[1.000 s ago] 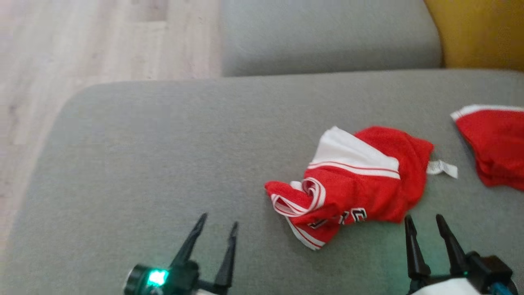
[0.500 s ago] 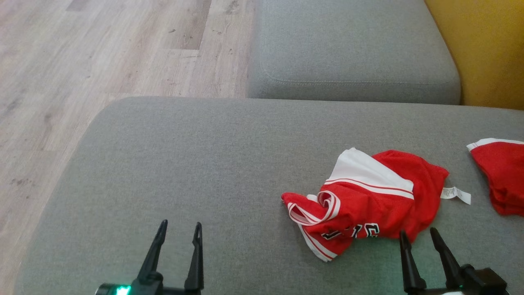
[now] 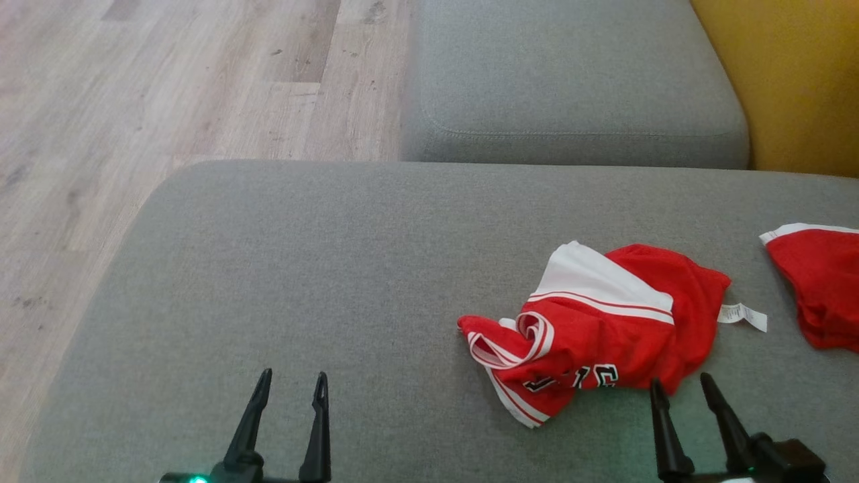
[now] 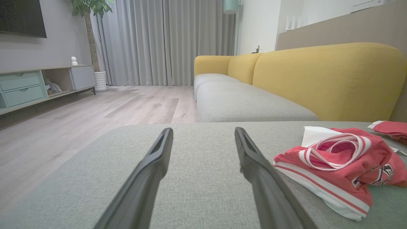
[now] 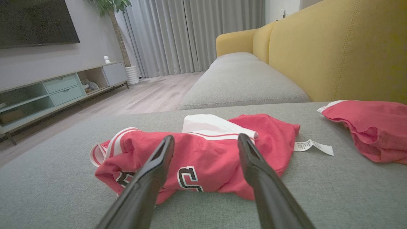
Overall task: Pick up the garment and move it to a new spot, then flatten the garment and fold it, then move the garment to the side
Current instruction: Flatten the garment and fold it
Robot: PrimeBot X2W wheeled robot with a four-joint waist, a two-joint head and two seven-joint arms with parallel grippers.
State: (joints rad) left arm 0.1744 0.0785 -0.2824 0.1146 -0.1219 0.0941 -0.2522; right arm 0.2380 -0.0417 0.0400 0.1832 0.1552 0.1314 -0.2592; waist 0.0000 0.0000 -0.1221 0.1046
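Note:
A crumpled red jersey (image 3: 597, 332) with white trim and black lettering lies on the grey sofa seat (image 3: 322, 268), right of centre. It shows at the right in the left wrist view (image 4: 340, 165) and straight ahead in the right wrist view (image 5: 203, 159). My right gripper (image 3: 679, 388) is open just short of the jersey's near edge, with nothing between its fingers. My left gripper (image 3: 292, 381) stands open over bare cushion, well to the jersey's left.
A second red garment (image 3: 815, 285) lies at the seat's right edge, beside a white care label (image 3: 741, 315). Beyond is another grey cushion (image 3: 570, 74) and a yellow backrest (image 3: 792, 74). Wooden floor (image 3: 134, 114) drops off to the left.
The head camera tilted, so the whole scene slid down the picture. Both grippers sit lower in the picture; the jersey itself lies unchanged.

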